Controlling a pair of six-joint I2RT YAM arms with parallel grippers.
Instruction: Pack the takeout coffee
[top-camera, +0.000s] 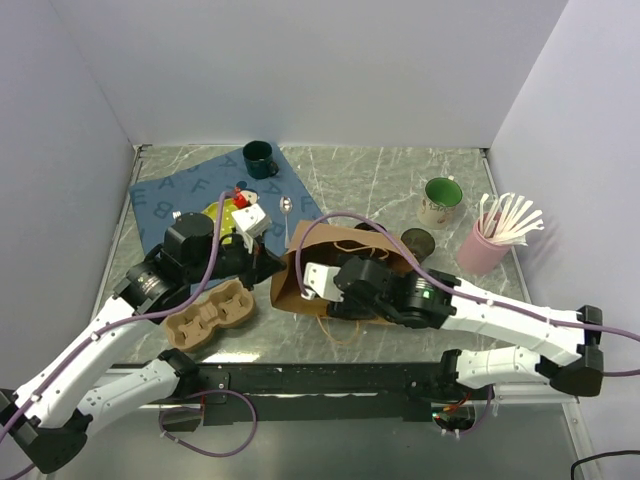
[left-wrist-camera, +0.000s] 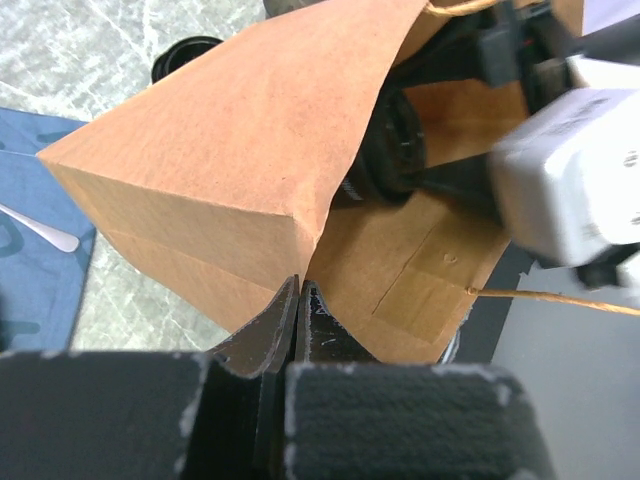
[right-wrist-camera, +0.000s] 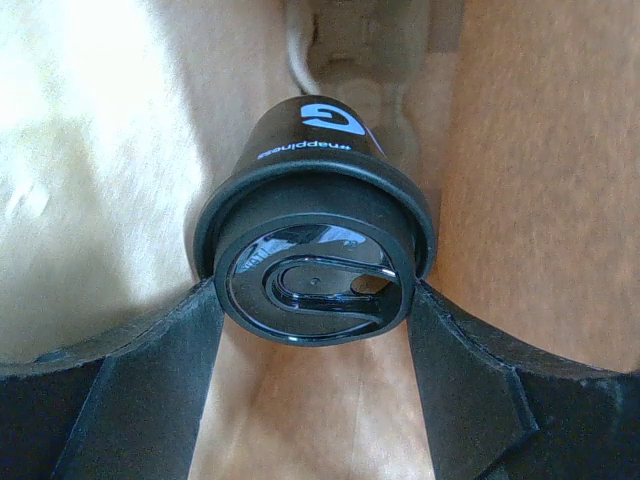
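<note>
The brown paper bag (top-camera: 292, 290) stands upright at the table's middle, mouth up. My left gripper (left-wrist-camera: 299, 285) is shut on the bag's (left-wrist-camera: 230, 150) top rim and holds it. My right gripper (right-wrist-camera: 313, 300) reaches inside the bag (right-wrist-camera: 540, 150). It is shut on the takeout coffee (right-wrist-camera: 310, 150), a dark cup whose black lid (right-wrist-camera: 315, 280) sits pinched between the fingers (right-wrist-camera: 170, 360). In the top view the cup is hidden inside the bag, and the right gripper (top-camera: 345, 285) sits at the bag's mouth.
A cardboard cup carrier (top-camera: 212, 315) lies left of the bag. A blue mat (top-camera: 200, 195) carries a dark green mug (top-camera: 259, 157) and a spoon (top-camera: 286, 207). A white mug (top-camera: 441, 201), a round dark object (top-camera: 417, 241) and a pink cup of white sticks (top-camera: 485, 245) stand at the right.
</note>
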